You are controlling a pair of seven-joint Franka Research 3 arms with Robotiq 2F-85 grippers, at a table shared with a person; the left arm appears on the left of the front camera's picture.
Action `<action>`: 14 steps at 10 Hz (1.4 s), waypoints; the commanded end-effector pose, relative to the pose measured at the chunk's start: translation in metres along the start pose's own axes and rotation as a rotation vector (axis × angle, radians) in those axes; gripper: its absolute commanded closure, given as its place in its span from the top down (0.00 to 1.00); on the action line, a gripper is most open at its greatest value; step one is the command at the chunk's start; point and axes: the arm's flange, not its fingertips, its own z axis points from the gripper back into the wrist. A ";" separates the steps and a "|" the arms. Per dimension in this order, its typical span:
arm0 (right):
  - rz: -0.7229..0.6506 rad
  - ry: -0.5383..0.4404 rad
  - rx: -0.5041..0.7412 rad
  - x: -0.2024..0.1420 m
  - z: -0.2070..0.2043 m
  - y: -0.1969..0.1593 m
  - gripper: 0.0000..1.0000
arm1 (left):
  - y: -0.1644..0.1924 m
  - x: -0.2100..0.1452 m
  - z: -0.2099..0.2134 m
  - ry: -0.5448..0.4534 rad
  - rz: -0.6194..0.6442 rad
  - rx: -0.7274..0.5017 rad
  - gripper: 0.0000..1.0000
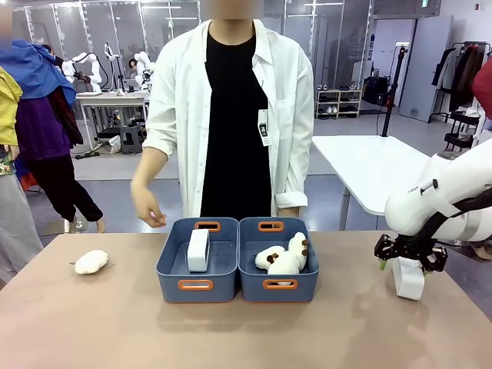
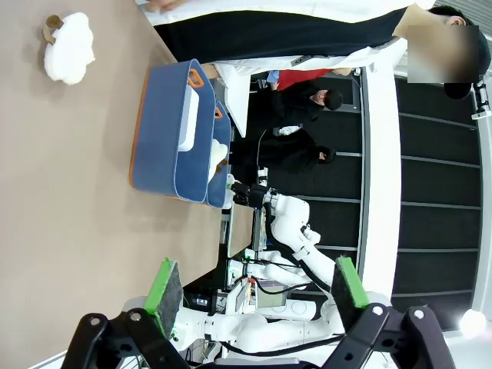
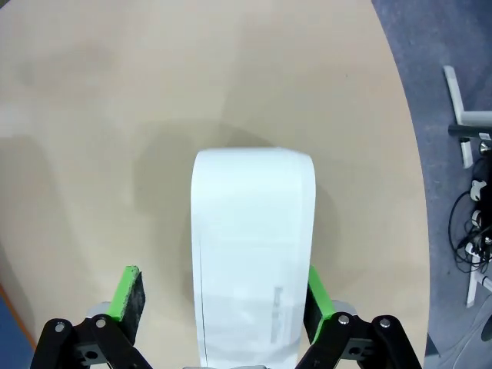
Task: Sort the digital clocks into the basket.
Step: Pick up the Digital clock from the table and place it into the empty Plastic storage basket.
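Right tool, open and holding nothing yet, straddling upright clock at right side of desk, long axis 12-to-6 between pads in wrist view; basket, other clock inside, at 9 o'clock from it in front view; left tool wide open, empty.

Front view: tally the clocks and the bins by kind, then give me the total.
Clocks: 2, the first clock in the left bin, the second clock between the right end effector's fingers.
Bins: 2, the left bin and the right bin.
Total: 4.
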 end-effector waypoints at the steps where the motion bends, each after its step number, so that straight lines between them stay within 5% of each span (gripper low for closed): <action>1: -0.062 -0.051 -0.049 0.000 -0.006 0.009 1.00 | -0.004 -0.004 0.003 0.003 -0.001 -0.016 1.00; 2: -0.059 -0.039 -0.052 -0.001 -0.006 0.007 0.80 | -0.004 -0.004 0.003 0.003 -0.001 -0.016 1.00; 3: -0.060 -0.036 -0.057 -0.002 -0.005 0.005 0.80 | -0.004 -0.004 0.003 0.003 -0.001 -0.016 1.00; 4: -0.057 -0.025 -0.066 -0.004 -0.004 0.004 0.60 | -0.004 -0.004 0.003 0.003 -0.001 -0.016 1.00; 5: -0.051 -0.023 -0.079 -0.006 -0.003 0.004 0.74 | -0.004 -0.004 0.003 0.003 -0.001 -0.016 1.00; 6: -0.051 -0.021 -0.079 -0.006 -0.001 0.003 0.40 | -0.004 -0.004 0.003 0.003 -0.001 -0.016 1.00; 7: -0.054 -0.019 -0.083 -0.006 0.002 0.001 0.54 | -0.004 -0.004 0.003 0.003 -0.001 -0.016 1.00; 8: -0.058 -0.018 -0.084 -0.004 0.007 -0.002 0.20 | -0.004 -0.004 0.003 0.003 -0.001 -0.016 1.00; 9: -0.058 -0.012 -0.078 -0.004 0.014 -0.005 0.34 | -0.004 -0.004 0.003 0.003 -0.001 -0.016 1.00; 10: -0.061 -0.010 -0.076 -0.002 0.020 -0.009 0.00 | -0.004 -0.004 0.003 0.003 -0.001 -0.016 1.00; 11: -0.057 0.002 -0.074 0.000 0.021 -0.013 0.14 | -0.004 -0.004 0.003 0.003 -0.001 -0.016 1.00; 12: -0.037 0.025 -0.010 0.000 0.039 -0.019 0.00 | -0.004 -0.004 0.003 0.003 -0.001 -0.016 1.00; 14: 0.180 0.064 0.107 0.000 0.136 -0.029 0.00 | -0.004 -0.004 0.003 0.003 -0.001 -0.016 1.00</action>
